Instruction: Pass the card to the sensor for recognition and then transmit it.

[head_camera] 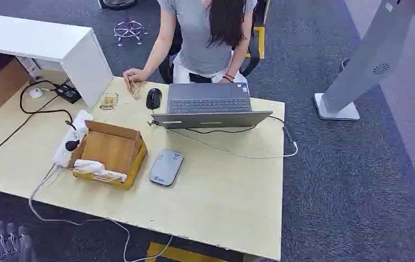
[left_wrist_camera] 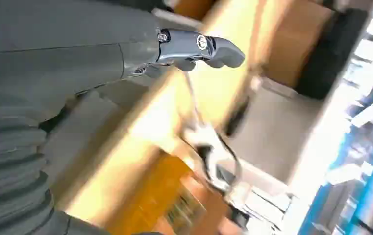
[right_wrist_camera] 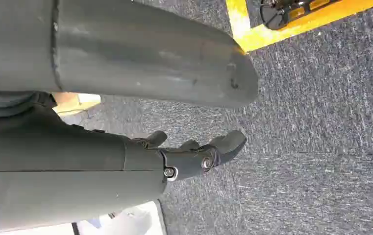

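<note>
On the bench [head_camera: 221, 191], near its middle, lies the grey sensor [head_camera: 166, 167], just beside the open cardboard box [head_camera: 109, 153] and in front of the laptop [head_camera: 210, 106]. Small card-like things rest at the far edge: one [head_camera: 108, 100] beside the mouse [head_camera: 153, 98], another under the person's hand [head_camera: 134, 76]. Which of them is the card I cannot tell; they are too small to read.

Judging from this, the task has not begun: neither robot hand holds anything. The left hand [head_camera: 10, 242] hangs a little above bench height, short of the near edge, its fingers [left_wrist_camera: 201, 49] straight and loosely apart, touching nothing. The right hand [right_wrist_camera: 194, 156] hangs over the carpet [right_wrist_camera: 321, 147], fingers slightly curled but apart, also empty.

The step in hand looks like reaching for the card. To do it well, the left arm should keep clear of the bench edge and of the cable [head_camera: 74, 221] trailing over it, then pass over or around the box rather than brushing its flaps. A thin card lying flat is hard to lift; sliding it to an edge or taking it from the person's hand would be surer. Pinch it by one end, so that its face stays free to lie flat over the sensor.
</note>
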